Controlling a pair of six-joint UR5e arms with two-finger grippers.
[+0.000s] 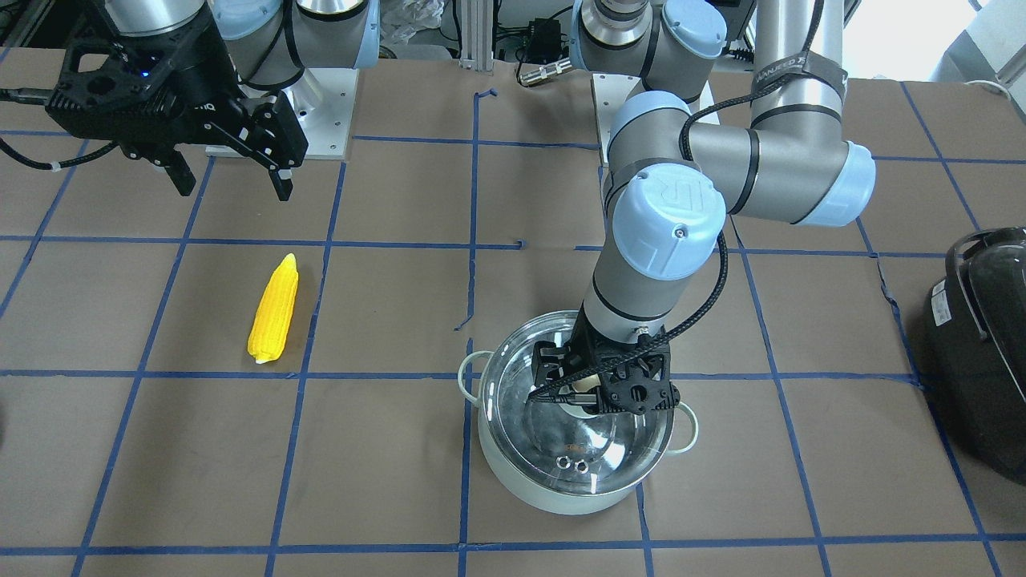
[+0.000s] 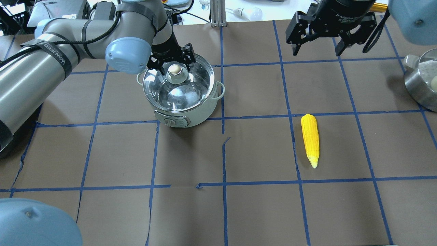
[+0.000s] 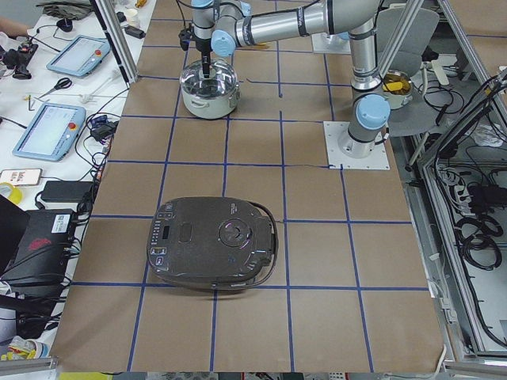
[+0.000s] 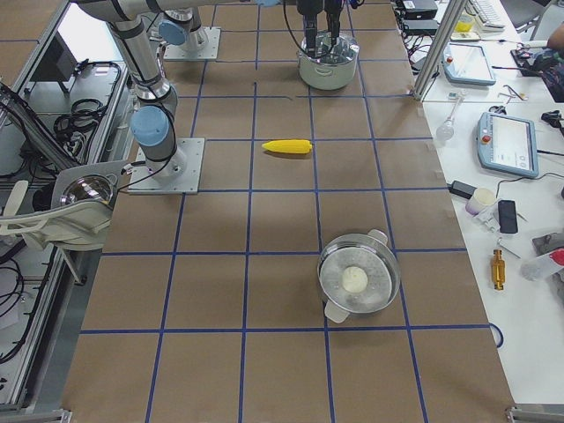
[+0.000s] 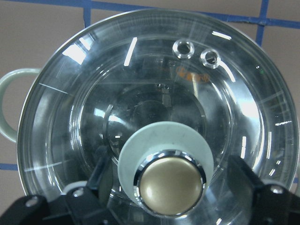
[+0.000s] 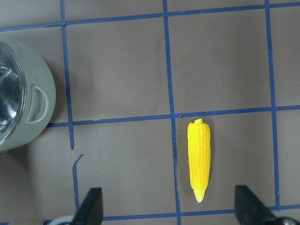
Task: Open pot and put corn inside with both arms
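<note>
The pale mint-green pot (image 1: 561, 485) stands on the brown table with its clear glass lid (image 1: 593, 449) on it. My left gripper (image 1: 589, 393) is down over the lid, and in the left wrist view its fingers (image 5: 101, 180) stand on either side of the lid's knob (image 5: 168, 180) with small gaps, open. It also shows in the overhead view (image 2: 174, 66). The yellow corn (image 1: 272, 308) lies flat on the table, apart from the pot, and shows in the overhead view (image 2: 310, 138). My right gripper (image 1: 235, 188) hangs open and empty above the table, back from the corn (image 6: 198, 159).
A large black appliance (image 1: 982, 344) with a handle sits at the table's end on my left. A second steel pot (image 4: 357, 282) without a lid stands at the end on my right. The arms' base plates (image 1: 321, 104) are at the robot's edge.
</note>
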